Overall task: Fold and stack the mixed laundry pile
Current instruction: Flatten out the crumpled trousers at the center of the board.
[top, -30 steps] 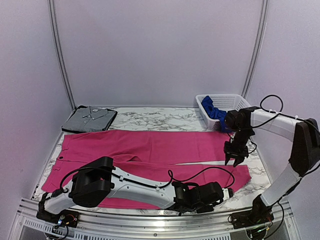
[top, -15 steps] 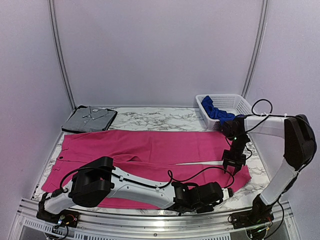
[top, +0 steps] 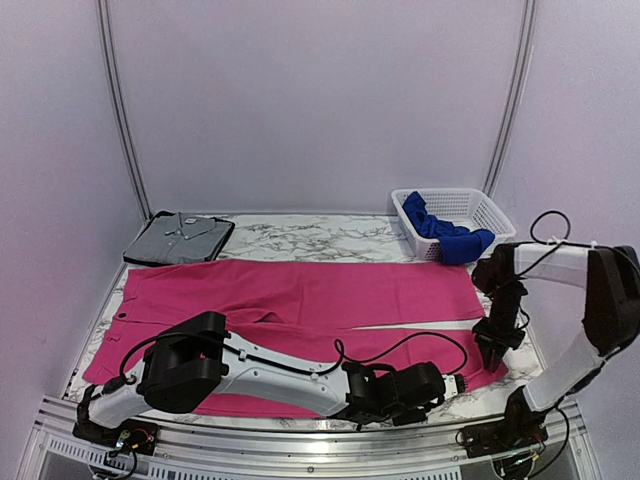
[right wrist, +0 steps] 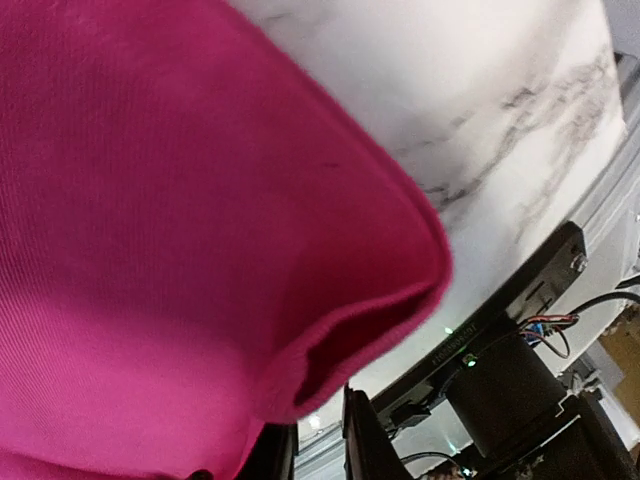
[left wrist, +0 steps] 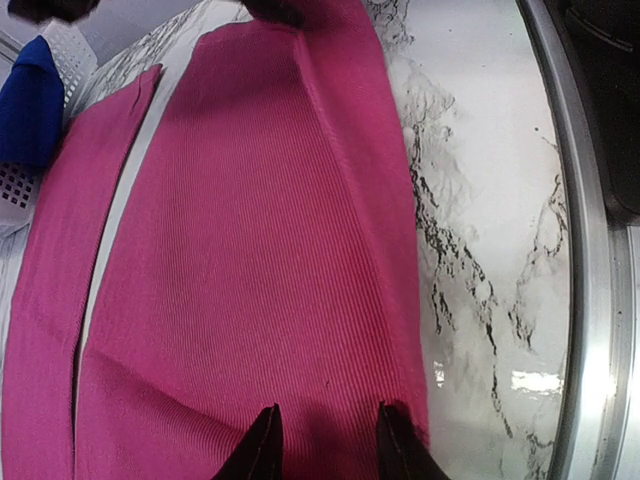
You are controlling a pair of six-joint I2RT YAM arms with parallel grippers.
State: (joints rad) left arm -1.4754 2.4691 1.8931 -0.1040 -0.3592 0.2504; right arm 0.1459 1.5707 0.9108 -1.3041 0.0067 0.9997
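Both wrist views crop their jaws at the bottom edge, over the magenta garment [left wrist: 250, 250]: whether the left gripper [left wrist: 327, 415] or right gripper [right wrist: 316, 430] pinches its hem is unclear.

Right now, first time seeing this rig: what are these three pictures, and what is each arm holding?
Two robot arms are bolted at the near edge of a marble table, each with a two-finger gripper. The wide picture comes from a fixed camera above and behind them; the other two from wrist cameras. A large magenta-pink garment lies spread across the table. A blue garment hangs out of a white basket; a folded grey garment sits back left. The right gripper looks pinched on the pink one's lifted right corner. The left gripper sits on its near edge; whether it grips is unclear.
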